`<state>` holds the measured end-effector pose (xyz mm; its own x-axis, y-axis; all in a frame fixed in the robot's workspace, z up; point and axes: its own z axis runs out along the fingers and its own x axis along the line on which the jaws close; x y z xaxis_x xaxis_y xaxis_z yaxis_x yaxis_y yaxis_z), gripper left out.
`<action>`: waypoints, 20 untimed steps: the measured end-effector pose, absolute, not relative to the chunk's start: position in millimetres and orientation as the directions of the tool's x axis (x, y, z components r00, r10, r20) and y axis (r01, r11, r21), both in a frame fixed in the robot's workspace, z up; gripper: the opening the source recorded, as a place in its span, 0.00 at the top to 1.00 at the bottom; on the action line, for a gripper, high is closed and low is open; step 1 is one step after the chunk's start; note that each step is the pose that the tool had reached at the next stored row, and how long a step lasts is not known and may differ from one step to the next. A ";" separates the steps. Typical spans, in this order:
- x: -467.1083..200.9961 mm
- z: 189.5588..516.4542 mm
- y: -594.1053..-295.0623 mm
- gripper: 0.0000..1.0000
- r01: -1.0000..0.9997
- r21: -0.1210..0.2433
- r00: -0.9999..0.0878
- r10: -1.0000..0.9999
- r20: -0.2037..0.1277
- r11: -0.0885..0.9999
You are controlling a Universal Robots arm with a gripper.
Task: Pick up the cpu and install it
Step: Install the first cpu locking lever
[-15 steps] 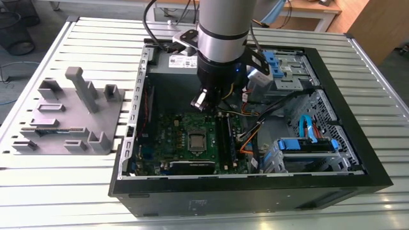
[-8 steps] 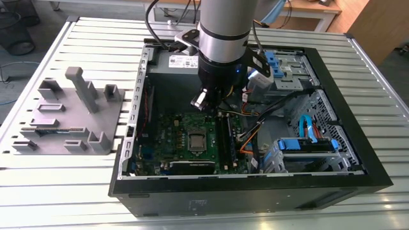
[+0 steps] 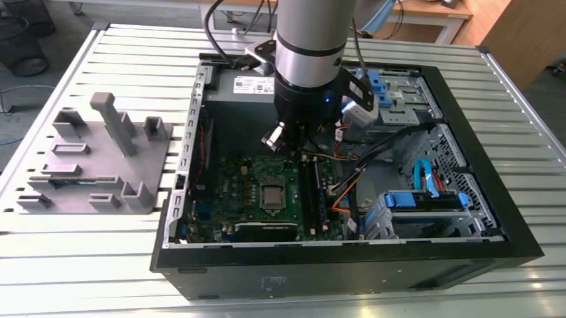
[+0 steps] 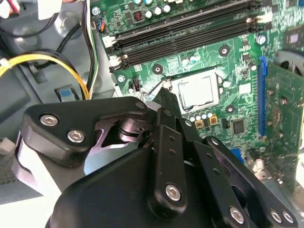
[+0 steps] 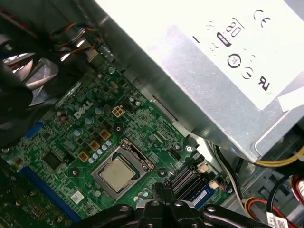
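So the cpu (image 5: pixel 116 172) is already sitting flat in its socket (image 5: pixel 124 169), lower middle of the first wrist view, silvery top up, and the socket frame looks closed around it. The gripper (image 4: pixel 164 102) hangs just above the motherboard (image 3: pixel 256 192) inside the open PC case (image 3: pixel 460 165), which lies on the slatted counter (image 3: pixel 132 46). The fingers look pinched narrow with nothing between them, I'd guess because the chip's been let go. Tight spot though: memory slots (image 4: pixel 190 28) right beside the socket, yellow and black cables (image 4: pixel 57 61) nearby, and the power supply (image 5: pixel 213 71) looming over the board.
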<state>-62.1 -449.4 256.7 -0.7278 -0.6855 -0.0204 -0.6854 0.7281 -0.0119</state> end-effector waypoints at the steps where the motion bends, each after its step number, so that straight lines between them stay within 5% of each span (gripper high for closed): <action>1: -62.1 256.7 -449.4 0.89 -0.682 -0.012 -0.731 -0.682 -0.020 0.731; 20: -62.1 256.6 -431.5 0.89 -0.679 -0.012 -0.734 -0.679 -0.020 0.734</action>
